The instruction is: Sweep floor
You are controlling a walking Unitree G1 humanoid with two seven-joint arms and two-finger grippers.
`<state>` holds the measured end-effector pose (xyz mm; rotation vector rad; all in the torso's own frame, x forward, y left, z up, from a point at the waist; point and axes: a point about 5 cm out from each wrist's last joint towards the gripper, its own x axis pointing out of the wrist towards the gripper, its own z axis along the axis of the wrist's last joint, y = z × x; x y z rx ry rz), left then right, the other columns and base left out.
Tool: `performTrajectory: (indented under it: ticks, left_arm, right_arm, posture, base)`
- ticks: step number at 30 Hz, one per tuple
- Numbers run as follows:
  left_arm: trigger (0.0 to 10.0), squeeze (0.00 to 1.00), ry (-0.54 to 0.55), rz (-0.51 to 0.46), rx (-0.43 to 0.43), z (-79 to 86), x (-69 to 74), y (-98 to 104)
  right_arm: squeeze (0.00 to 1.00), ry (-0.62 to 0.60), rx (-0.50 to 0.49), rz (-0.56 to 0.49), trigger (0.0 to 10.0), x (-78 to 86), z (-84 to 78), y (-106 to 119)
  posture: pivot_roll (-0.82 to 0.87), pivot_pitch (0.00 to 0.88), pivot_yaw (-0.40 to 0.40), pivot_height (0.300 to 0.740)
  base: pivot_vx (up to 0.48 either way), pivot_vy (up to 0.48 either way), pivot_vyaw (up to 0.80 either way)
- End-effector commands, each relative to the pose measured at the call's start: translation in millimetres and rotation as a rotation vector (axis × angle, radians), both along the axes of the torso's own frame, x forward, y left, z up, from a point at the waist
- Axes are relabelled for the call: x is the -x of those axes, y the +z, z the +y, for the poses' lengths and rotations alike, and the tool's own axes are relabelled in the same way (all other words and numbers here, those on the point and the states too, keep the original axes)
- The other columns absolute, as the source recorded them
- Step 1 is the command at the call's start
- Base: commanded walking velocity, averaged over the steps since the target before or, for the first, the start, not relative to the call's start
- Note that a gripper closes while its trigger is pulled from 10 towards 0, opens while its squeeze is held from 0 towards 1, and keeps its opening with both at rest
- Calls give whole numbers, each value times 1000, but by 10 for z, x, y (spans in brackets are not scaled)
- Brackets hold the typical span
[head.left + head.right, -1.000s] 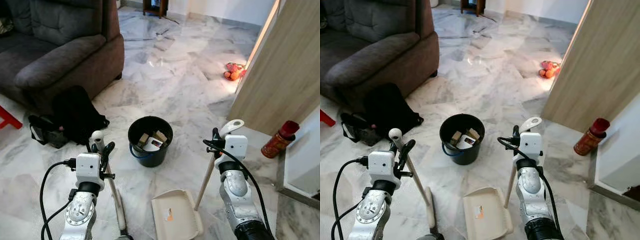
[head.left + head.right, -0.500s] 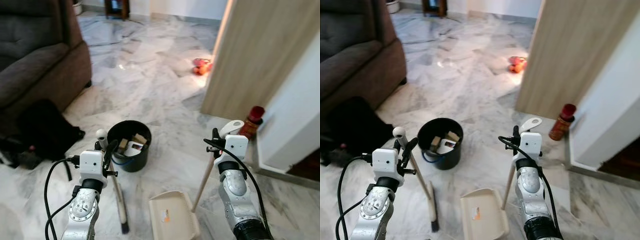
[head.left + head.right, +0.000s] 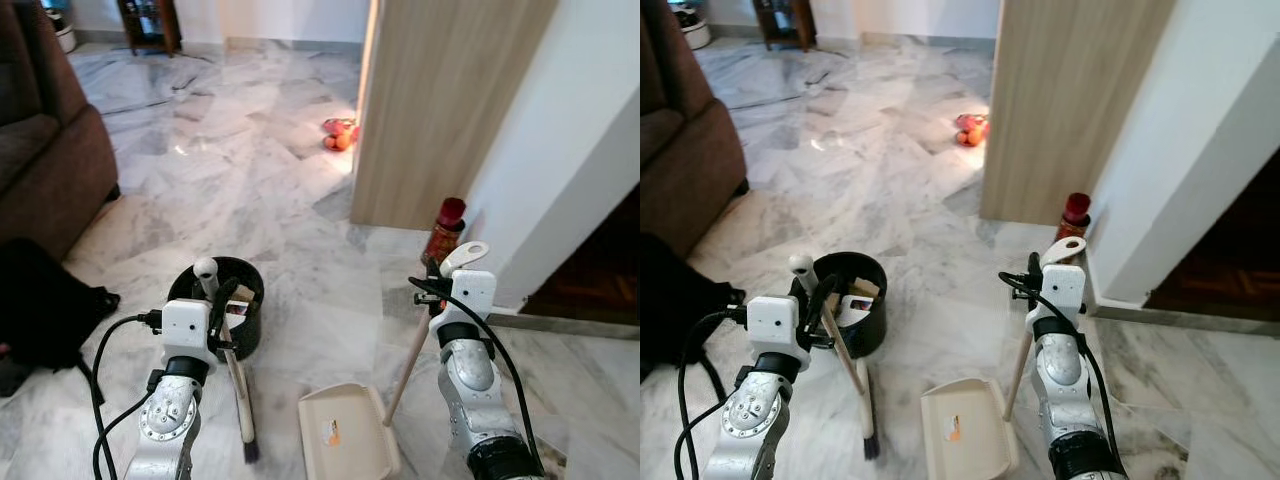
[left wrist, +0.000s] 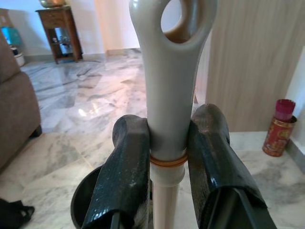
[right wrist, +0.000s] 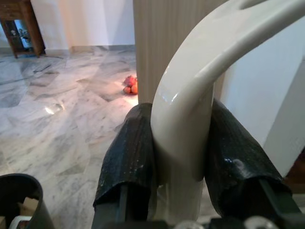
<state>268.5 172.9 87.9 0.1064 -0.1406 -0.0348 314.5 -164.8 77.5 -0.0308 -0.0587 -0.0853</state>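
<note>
The left gripper (image 4: 167, 157) is clamped on the grey plastic handle of the broom (image 3: 232, 372), both black fingers (image 4: 125, 176) pressed against the shaft just below its looped end. The broom's long axis runs steeply down and slightly to the right from the rounded handle top to the dark bristle head, which rests on the grey-veined white marble floor (image 3: 250, 170) in front of the robot.

The right gripper (image 5: 178, 162) is clamped on the cream looped grip of the long-handled dustpan (image 3: 345, 435). The pan's pale wooden shaft slants down and to the left; the cream tray lies flat on the floor between the two arms, just right of the bristles.

A round black bucket (image 3: 215, 318) holding cardboard scraps stands directly behind the broom handle, near the left gripper. A black bag (image 3: 40, 315) lies to the left, beside a dark brown sofa (image 3: 40, 160). A red cylindrical can (image 3: 443, 228) stands ahead of the right gripper at the foot of a light wood-grain panel (image 3: 440, 100). A small pile of orange and red fruit (image 3: 338, 134) lies farther off on the floor.
</note>
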Motion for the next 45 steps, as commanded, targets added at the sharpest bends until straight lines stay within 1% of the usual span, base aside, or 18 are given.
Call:
performTrajectory:
  ticks: [1, 5, 9, 13, 18, 21, 27, 33, 37, 45]
  left_arm:
    - [10000, 0, -13, -31, -5, -23, -38, 56]
    - [10000, 0, -27, -31, -6, -50, -57, 57]
    - [10000, 0, -47, -30, -26, -99, -75, 50]
    - [10000, 0, -53, -30, -15, -133, -102, 43]
    - [10000, 0, -52, -33, -8, -136, -118, 50]
    - [10000, 0, -57, -33, -21, -142, -126, 40]
    - [10000, 0, -50, -42, -19, -138, -156, 50]
    - [10000, 0, -49, -51, -35, -127, -188, 62]
    - [10000, 0, -36, -55, -11, -126, -189, 57]
    - [10000, 0, -41, -60, -12, -148, -215, 73]
  right_arm:
    - [0, -12, 1, -36, 10000, -32, -22, 71]
    - [0, -18, 1, -40, 10000, -26, -30, 74]
    - [0, -23, 4, -41, 10000, -17, -46, 71]
    - [0, -27, 7, -40, 10000, -10, -56, 64]
    - [0, -28, 9, -39, 10000, -12, -64, 63]
    - [0, -25, 13, -38, 10000, -26, -64, 70]
    - [0, -27, 15, -40, 10000, -47, -72, 83]
    - [0, -33, 13, -42, 10000, -52, -76, 84]
    - [0, -33, 14, -39, 10000, -50, -84, 77]
    - [0, -33, 16, -41, 10000, -74, -100, 99]
  posture:
    - [69, 0, -1, 740]
    - [57, 0, 5, 740]
    - [46, 0, 8, 740]
    - [35, 0, 9, 740]
    - [36, 0, 3, 740]
    - [35, 0, -1, 740]
    - [31, 0, -2, 740]
    - [29, 0, 0, 740]
    - [31, 0, -4, 740]
    - [36, 0, -9, 740]
  base:
    - [0, 0, -800]
    - [0, 0, -800]
    - [0, 0, -800]
    - [0, -276, -800]
    - [0, 0, -800]
    - [0, 0, -800]
    - [0, -326, -800]
    - [0, -43, -800]
    - [0, -191, -800]
    - [0, 0, -800]
